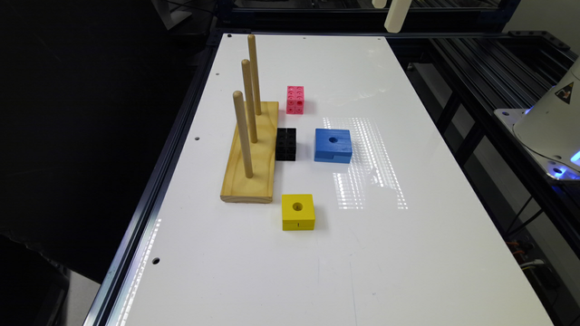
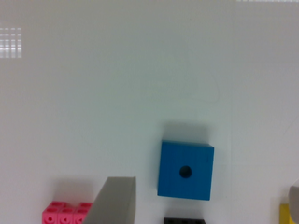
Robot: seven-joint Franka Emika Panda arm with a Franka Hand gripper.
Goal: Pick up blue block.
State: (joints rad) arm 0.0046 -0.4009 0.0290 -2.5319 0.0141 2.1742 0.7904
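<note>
The blue block (image 1: 333, 145) is seen resting flat near the middle of the white bench (image 1: 408, 253), its round hole facing up and a notch cut along its lower edge. In the exterior view, the black brick (image 1: 286, 144) lies just beside it on the side toward the peg stand (image 1: 251, 154), which runs along the bench's long edge at the exterior view's left. The pink brick (image 1: 295, 100) is set farther toward the far edge, and the yellow block (image 1: 298, 212) nearer the near edge; both are apart from the blue block.

In the wrist view the blue block (image 2: 186, 171) is looked down upon from well above, and nothing is held. The gripper (image 2: 201, 205) is taken to be open: one grey finger (image 2: 113, 200) is seen at one side and what appears to be the tip of the other at the frame's edge, though that tip is too cropped to be sure. The jaws stand wide apart.

The block is judged rigid, light and smooth-faced, likely moulded or printed plastic, so slipping is a fair risk. A hold across two opposite flat side faces, above the notch and centred on the hole, is advised.
</note>
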